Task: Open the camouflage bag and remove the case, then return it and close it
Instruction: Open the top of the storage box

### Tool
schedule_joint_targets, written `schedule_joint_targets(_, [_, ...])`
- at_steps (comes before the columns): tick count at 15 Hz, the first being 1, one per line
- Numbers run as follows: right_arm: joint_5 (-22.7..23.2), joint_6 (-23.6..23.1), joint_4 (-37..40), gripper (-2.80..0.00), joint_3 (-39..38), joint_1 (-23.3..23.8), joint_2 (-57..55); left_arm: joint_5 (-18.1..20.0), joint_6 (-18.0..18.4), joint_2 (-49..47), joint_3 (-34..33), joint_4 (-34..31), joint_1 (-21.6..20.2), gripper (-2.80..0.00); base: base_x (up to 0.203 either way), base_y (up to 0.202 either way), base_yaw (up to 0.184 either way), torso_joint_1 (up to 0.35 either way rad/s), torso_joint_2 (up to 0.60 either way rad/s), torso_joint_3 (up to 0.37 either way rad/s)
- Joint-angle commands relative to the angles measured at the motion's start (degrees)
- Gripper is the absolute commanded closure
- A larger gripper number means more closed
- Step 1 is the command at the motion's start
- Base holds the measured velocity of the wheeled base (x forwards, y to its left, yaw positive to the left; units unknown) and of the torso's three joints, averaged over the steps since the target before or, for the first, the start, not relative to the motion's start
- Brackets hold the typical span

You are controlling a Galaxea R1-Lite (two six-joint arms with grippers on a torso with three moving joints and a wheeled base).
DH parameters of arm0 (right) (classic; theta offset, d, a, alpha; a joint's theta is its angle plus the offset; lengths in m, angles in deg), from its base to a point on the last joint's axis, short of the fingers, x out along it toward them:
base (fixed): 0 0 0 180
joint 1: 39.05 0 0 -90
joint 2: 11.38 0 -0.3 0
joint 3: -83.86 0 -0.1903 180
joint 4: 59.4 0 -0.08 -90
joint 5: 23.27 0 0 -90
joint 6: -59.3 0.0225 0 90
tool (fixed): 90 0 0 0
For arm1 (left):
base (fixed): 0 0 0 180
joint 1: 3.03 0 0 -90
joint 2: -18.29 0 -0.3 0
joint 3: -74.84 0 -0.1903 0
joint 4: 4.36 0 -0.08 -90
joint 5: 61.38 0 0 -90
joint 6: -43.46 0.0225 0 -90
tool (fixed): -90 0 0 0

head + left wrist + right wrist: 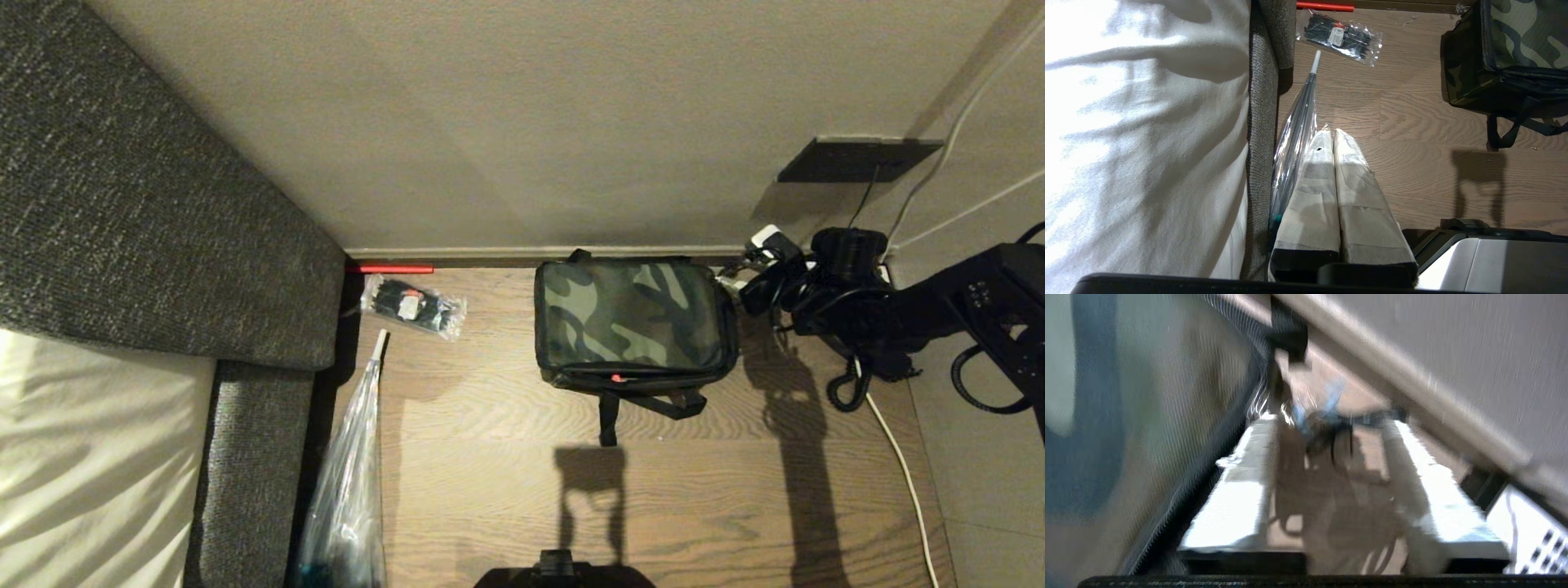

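- Nearest me, well short of the camouflage bag point(633, 322), my left gripper point(1333, 141) hangs parked by the sofa edge point(1259, 122), taped fingers pressed together and holding nothing; it has no job yet.
- Mid-floor, the camouflage bag lies flat, lid down, strap point(608, 416) trailing toward me. The case is not visible; I judge it is inside.
- At the bag's far right corner, by the wall point(522, 122), my right gripper point(1331, 428) stands parted and empty, likely placed for the zipper.
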Motion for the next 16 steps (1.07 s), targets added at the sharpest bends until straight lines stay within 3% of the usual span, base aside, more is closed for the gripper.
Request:
schedule_joint_targets(1, [0.1, -0.3, -0.1, -2.8, -3.4, 1.5, 1.2, 0.0, 0.0, 0.0, 0.0, 0.0, 0.0, 0.0, 0.0, 0.0, 0.0, 0.0, 0.0, 0.0])
schedule_joint_targets(6, [0.4, 0.2, 0.2, -2.8, -13.6, 4.5, 9.1, 0.0, 0.0, 0.0, 0.0, 0.0, 0.0, 0.0, 0.0, 0.0, 0.0, 0.0, 0.0, 0.0])
schedule_joint_targets(9, [0.4, 5.7, 0.6, -2.8, -22.5, 3.6, 15.8, 0.0, 0.0, 0.0, 0.0, 0.0, 0.0, 0.0, 0.0, 0.0, 0.0, 0.0, 0.0, 0.0])
schedule_joint_targets(13, [0.4, 16.9, 0.7, -2.8, -31.7, -5.9, 20.9, 0.0, 0.0, 0.0, 0.0, 0.0, 0.0, 0.0, 0.0, 0.0, 0.0, 0.0, 0.0, 0.0])
schedule_joint_targets(16, [0.5, 17.9, -0.1, -2.8, -37.0, -13.1, 22.6, 0.0, 0.0, 0.0, 0.0, 0.0, 0.0, 0.0, 0.0, 0.0, 0.0, 0.0, 0.0, 0.0])
